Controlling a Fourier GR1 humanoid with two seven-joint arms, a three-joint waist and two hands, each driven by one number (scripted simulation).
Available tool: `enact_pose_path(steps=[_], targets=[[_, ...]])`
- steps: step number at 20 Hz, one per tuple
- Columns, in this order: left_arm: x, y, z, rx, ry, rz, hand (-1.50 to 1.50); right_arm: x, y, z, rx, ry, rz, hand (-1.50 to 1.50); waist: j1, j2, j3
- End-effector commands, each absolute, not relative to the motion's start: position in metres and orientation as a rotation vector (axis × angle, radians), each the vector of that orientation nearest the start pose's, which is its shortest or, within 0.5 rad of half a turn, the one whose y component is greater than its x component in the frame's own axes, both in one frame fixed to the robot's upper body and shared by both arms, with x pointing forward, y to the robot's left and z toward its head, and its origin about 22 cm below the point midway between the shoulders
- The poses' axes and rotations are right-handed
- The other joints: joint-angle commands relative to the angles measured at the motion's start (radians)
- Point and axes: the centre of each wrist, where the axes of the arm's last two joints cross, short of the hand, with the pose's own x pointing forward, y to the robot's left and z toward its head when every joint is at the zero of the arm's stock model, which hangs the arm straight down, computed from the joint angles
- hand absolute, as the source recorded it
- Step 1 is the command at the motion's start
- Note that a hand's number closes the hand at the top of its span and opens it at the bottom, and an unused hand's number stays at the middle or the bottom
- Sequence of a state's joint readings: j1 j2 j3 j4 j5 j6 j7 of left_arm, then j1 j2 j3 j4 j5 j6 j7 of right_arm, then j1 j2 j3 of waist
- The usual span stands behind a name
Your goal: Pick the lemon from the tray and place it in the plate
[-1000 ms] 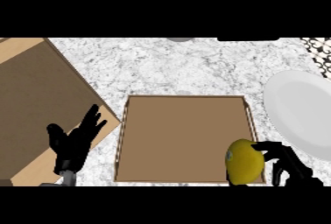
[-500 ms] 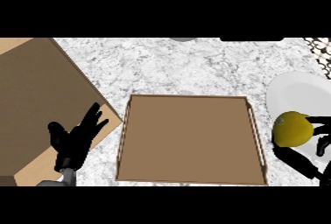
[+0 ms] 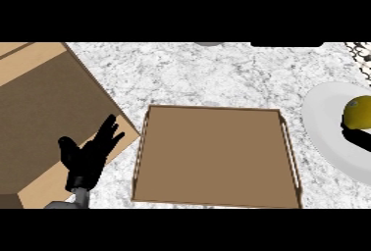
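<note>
Left hand (image 3: pixel 88 157) at lower left, fingers straight, pointing up; right hand (image 3: pixel 358 136) barely showing at right edge

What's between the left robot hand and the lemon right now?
In the head view, the tray spans most of that stretch, then a strip of marble counter and the plate rim before the lemon.

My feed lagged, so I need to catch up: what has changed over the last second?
The right hand carried the lemon from the tray's near right corner rightward, onto or just above the plate. Little of that hand shows at the right edge, so release can't be judged. The left hand stayed open beside the tray; tray and plate unmoved.
</note>
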State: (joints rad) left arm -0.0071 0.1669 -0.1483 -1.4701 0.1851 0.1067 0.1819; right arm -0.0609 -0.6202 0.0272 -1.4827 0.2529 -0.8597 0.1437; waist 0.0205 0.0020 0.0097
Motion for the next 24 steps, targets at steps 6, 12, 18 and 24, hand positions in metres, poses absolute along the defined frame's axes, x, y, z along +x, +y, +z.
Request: enact_pose_path(steps=[6, 12, 18, 24], targets=[[0.228, 0.227, -0.037, -0.03, -1.192, -0.027, 0.0, 0.287, -0.449, 0.054, -1.224, -1.386, -0.101, 1.5, 0.02, 0.01, -0.008], [0.237, 0.232, -0.033, -0.031, -1.209, -0.047, 0.0, 0.286, -0.474, 0.024, -1.092, -1.267, 0.155, -1.5, 0.034, 0.016, -0.005], [0.249, 0.217, -0.028, -0.015, -1.208, -0.042, 0.0, 0.3, -0.475, 0.016, -0.928, -1.478, 0.075, -1.5, 0.017, 0.016, -0.003], [0.24, 0.228, -0.034, -0.008, -1.211, -0.026, 0.0, 0.304, -0.485, 0.021, -0.878, -1.658, -0.193, -1.5, 0.012, 0.012, -0.004]])
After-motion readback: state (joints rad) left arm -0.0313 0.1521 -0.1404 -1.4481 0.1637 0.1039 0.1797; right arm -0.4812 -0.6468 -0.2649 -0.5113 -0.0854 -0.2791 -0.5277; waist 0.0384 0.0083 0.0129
